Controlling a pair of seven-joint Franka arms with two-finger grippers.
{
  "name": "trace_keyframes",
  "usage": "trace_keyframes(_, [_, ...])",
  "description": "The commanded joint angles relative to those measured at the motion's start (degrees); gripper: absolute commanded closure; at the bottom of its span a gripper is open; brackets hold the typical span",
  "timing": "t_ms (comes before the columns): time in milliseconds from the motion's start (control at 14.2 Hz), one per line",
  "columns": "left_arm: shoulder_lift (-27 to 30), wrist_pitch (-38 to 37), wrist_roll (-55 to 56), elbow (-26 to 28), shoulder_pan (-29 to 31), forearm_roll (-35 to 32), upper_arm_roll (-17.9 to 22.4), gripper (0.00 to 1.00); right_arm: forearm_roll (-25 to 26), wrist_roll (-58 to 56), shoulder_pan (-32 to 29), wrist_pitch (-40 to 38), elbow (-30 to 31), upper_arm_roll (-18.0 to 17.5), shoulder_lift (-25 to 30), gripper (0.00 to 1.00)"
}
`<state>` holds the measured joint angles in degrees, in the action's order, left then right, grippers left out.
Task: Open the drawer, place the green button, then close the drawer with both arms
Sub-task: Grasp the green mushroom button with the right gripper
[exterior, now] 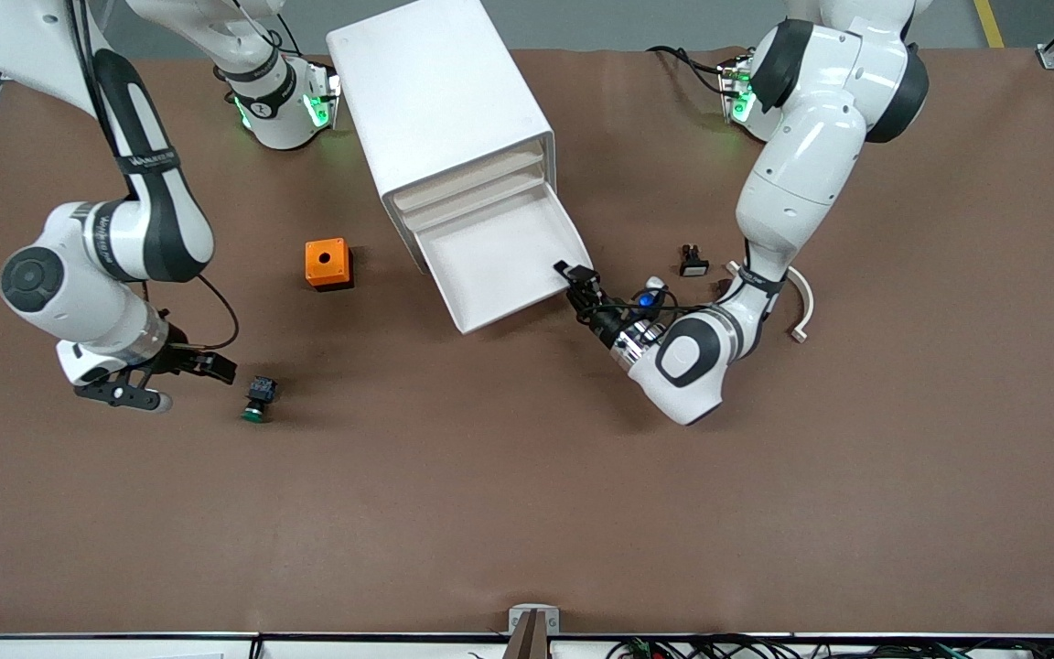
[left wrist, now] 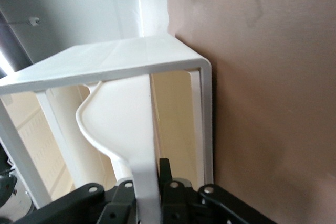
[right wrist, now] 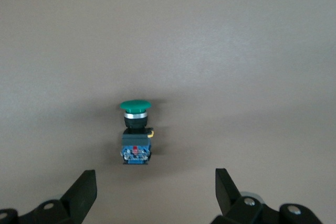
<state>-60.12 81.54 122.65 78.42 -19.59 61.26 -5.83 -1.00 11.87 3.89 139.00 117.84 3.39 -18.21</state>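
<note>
While the left pincer [exterior: 573, 280] is clenching the open drawer's [exterior: 500, 261] front lip, the right pincer [exterior: 181, 373] is hovering released beside the green button [exterior: 258, 399], needing descent and closure next.

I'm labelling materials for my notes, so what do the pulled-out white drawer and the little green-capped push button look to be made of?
The pulled-out white drawer: probably moulded plastic, smooth and slightly glossy, with thin walls and rounded edges.

The small green-capped push button: likely a plastic green cap with a soft sheen, a silvery, possibly metal, ring under it, and a dark plastic body.
</note>
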Motion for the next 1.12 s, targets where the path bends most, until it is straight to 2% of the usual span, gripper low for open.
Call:
trace_keyframes(0, [0.3, 1.7, -1.4, 0.1, 1.0, 0.8, 0.0, 0.89, -0.1, 3.0, 2.3, 8.2, 4.4, 0.1, -1.5, 0.0])
trace_keyframes(141, [0.3, 1.7, -1.4, 0.2, 1.0, 0.7, 0.0, 0.86, -0.1, 3.0, 2.4, 12.2, 5.7, 0.1, -3.3, 0.0])
trace_keyframes(211, [0.3, 1.7, -1.4, 0.2, 1.0, 0.7, 0.0, 0.7, -0.1, 3.0, 2.4, 13.4, 5.8, 0.1, -4.4, 0.0])
trace_keyframes(351, [0.1, 1.7, -1.5, 0.2, 0.9, 0.7, 0.0, 0.09, -0.1, 3.1, 3.0, 16.3, 5.6, 0.1, -6.8, 0.0])
trace_keyframes(422, [0.1, 1.8, -1.6, 0.2, 0.8, 0.6, 0.0, 0.0, -0.1, 3.1, 3.1, 17.6, 5.5, 0.1, -7.9, 0.0])
trace_keyframes(773, [1.0, 2.5, -5.7, -0.3, 0.9, 0.4, -0.1, 0.0, -0.1, 4.6, 3.0, 18.8, 4.3, 0.1, -10.3, 0.0])
trace_keyframes(1054, [3.4, 2.4, -14.3, -0.8, 1.2, 0.2, -0.1, 0.0, -0.1, 6.5, 3.2, 18.2, 2.9, 0.1, -11.5, 0.0])
